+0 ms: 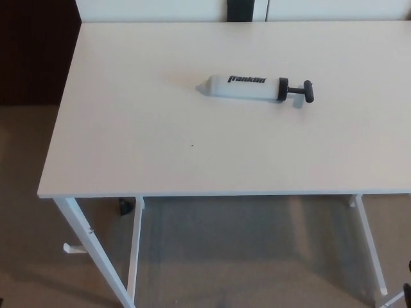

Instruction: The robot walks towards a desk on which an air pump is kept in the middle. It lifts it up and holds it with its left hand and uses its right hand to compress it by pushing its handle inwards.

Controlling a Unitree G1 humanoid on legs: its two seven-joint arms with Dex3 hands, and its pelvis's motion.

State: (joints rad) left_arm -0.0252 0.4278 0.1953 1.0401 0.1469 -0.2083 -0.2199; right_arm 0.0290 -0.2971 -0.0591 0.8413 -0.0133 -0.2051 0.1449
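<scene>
From my remote station, the head camera looks down on a white desk (128,141) with a white air pump (243,88) lying on its side toward the middle of the top, a little nearer the far edge than the near one. The pump's tapered nozzle end points to the picture's left, and dark "Franklin" lettering runs along the barrel. At its right end sits a black collar, and beyond that a short rod leads to a black T-handle (307,91), pulled slightly out from the barrel. The pump rests flat on the desk and casts a soft shadow on the surface. A tiny dark speck (192,145) marks the desktop nearer to me, well apart from the pump. Only dark slivers of the robot's hands appear at the lower edges of my feed, so I cannot tell whether their fingers are spread or closed. Under the desk, white legs (96,253) angle down to a beige carpet (244,250), and a small black object (126,206) sits just below the front left corner. A dark panel (35,54) fills the upper left beyond the desk.
</scene>
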